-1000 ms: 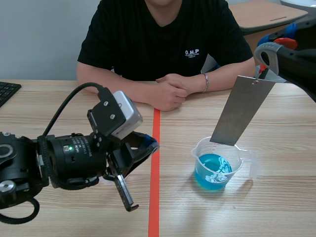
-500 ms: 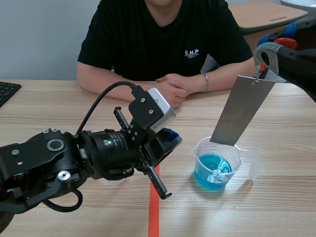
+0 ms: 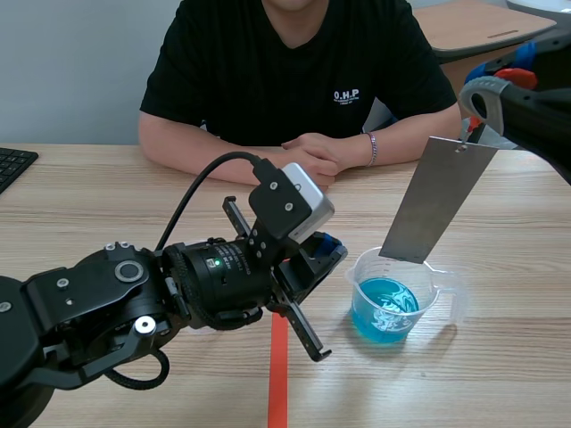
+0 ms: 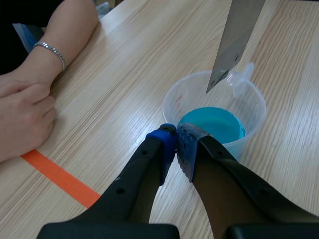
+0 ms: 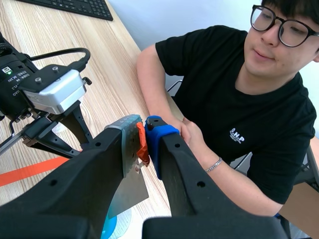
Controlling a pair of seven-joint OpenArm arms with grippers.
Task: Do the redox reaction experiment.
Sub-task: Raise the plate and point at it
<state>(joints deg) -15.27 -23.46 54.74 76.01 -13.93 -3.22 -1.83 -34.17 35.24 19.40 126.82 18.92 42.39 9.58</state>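
Robot arms: 2, the left arm (image 3: 98, 308) and the right arm (image 3: 540, 111).
Claws: 2, one per arm, the left claw (image 4: 177, 144) and the right claw (image 5: 142, 139).
Beakers: 1, a clear plastic beaker (image 3: 359, 287).
Liquids: 1, blue liquid (image 3: 384, 308).
Metal strips: 1, a grey metal strip (image 3: 437, 201).
Keyboards: 1, a black keyboard (image 3: 13, 165).
Persons: 1, a person (image 3: 294, 71) across the desk (image 3: 89, 192).
Bracelets: 1, a bracelet (image 3: 371, 147).
Tape lines: 1, an orange tape line (image 3: 278, 383).

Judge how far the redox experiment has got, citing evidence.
Done: blue solution is in the measuring cup. In hand: the right gripper holds the metal strip above it; the left gripper, shut, sits beside the cup. Left: dipping the strip into the solution.
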